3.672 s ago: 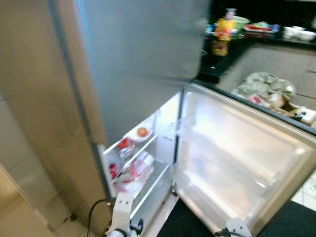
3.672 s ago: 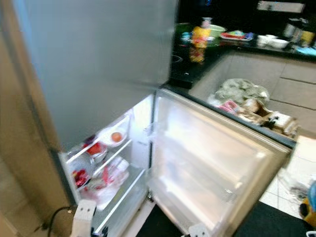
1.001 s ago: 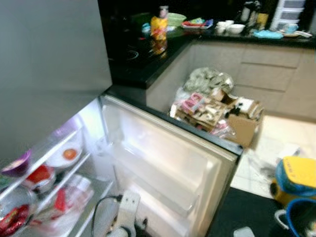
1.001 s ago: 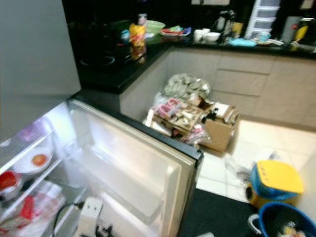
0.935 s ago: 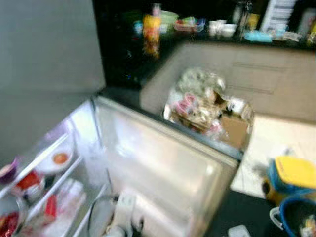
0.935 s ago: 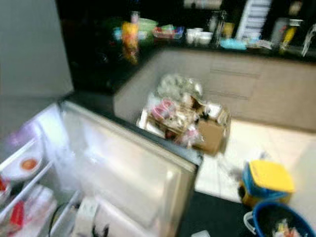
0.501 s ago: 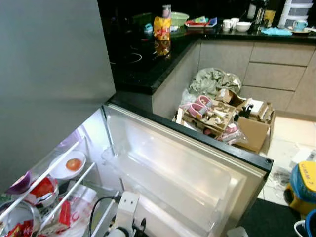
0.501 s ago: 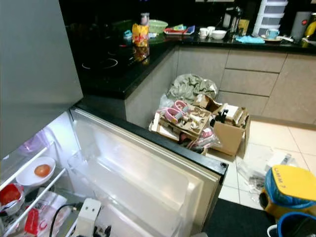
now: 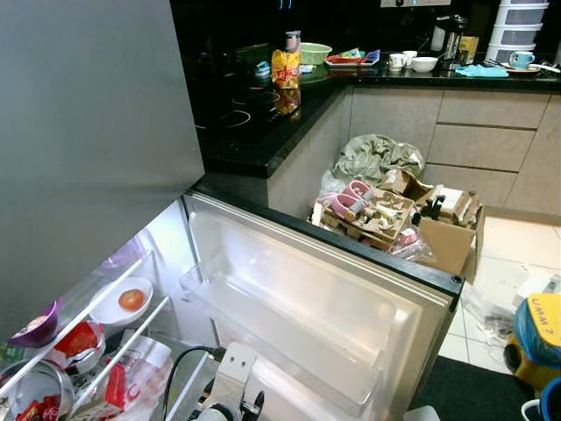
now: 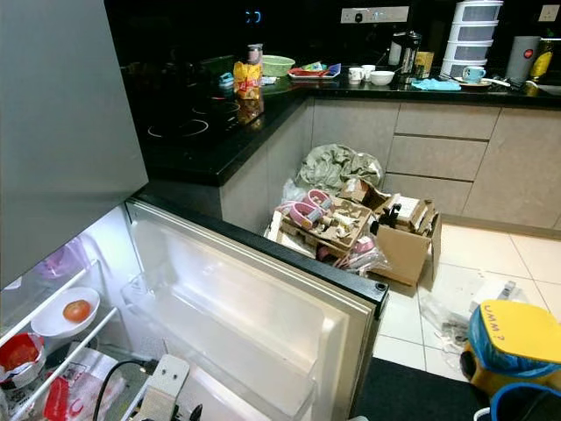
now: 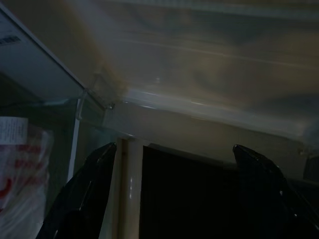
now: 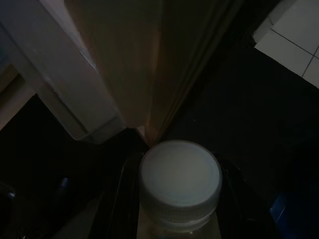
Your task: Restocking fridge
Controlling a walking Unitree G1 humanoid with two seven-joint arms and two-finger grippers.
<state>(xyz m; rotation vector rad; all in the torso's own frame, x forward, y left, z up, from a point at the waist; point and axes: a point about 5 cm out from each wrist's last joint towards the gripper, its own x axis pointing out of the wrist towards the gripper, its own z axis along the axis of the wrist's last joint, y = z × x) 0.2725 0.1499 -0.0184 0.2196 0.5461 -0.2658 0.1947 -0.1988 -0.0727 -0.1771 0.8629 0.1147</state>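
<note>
Below, the right pincer (image 12: 179, 209) grips a white-capped bottle (image 12: 180, 180) just beside the open fridge door (image 9: 324, 298). Its left twin (image 11: 172, 194) hangs spread and empty near the lower shelves. Since a moment ago the camera has steadied. A white bowl (image 9: 116, 303) holds a tomato (image 9: 131, 299); a cardboard box (image 10: 399, 237) brims with clutter.

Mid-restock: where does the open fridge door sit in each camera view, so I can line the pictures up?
Left eye view: fridge door swung open, lower centre, inner side facing the camera.
Right eye view: lower centre-left.
Left wrist view: probably the pale liner beyond the open left gripper.
Right wrist view: its edge beyond the bottle.
Shared landmark: red-printed bag on the fridge shelf, also in the right eye and left wrist views.
</note>
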